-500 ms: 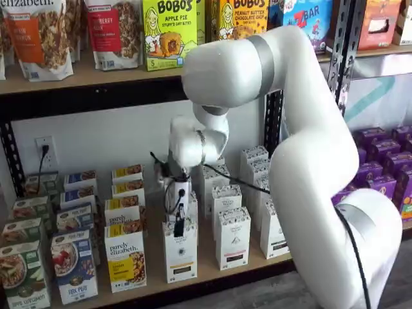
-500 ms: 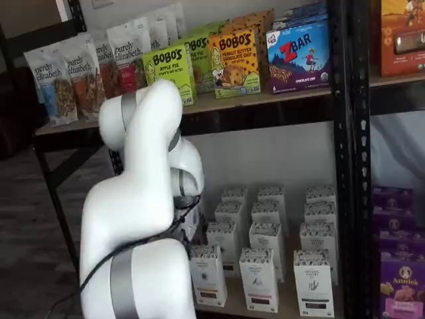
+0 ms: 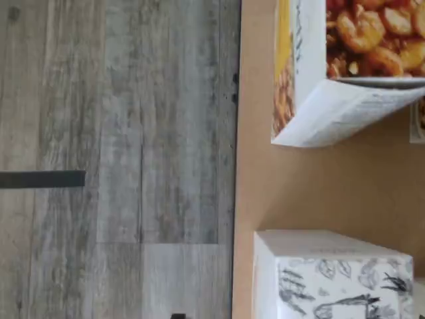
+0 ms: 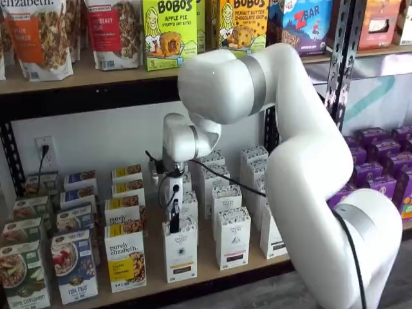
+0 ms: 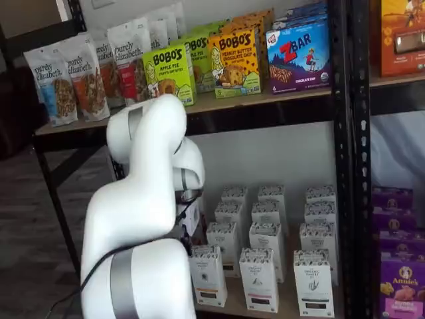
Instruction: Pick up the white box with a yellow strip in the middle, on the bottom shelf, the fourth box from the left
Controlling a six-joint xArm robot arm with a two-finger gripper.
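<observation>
A: Where does the white box with a yellow strip (image 4: 181,251) stand?

B: It stands upright at the front of the bottom shelf (image 4: 212,269), a tan wooden board with a black front rail. In a shelf view it is a tall, narrow white carton with a grey-patterned top. A purely elizabeth box (image 4: 125,255) with a large yellow panel stands just beside it on one side. On the other side stands a similar white carton with a pink strip (image 4: 233,238).

A: And where is the hand?

B: The hand (image 4: 174,226) hangs from the white arm directly above that carton, pointing down. Its dark finger (image 4: 174,221) reaches the carton's top edge. I cannot tell from that view whether it touches the carton. A black cable (image 4: 222,175) runs from the wrist back towards the arm.

A: Is the hand holding anything?

B: No box is lifted; the carton sits flat on the board. The fingers show only as one dark shape, so no gap can be seen between them. Going by the spread, the hand is as wide as it gets.

A: What does the wrist view show?

B: It is turned on its side. The grey-patterned top of a white carton (image 3: 335,276) shows, with bare tan board beside it. A box printed with granola (image 3: 345,66) lies further along. Grey wood-plank floor (image 3: 119,159) fills the rest.

A: And the other fixed camera?

B: The arm's white body (image 5: 143,219) covers the hand there. Rows of white cartons (image 5: 265,236) stand beside it.
</observation>
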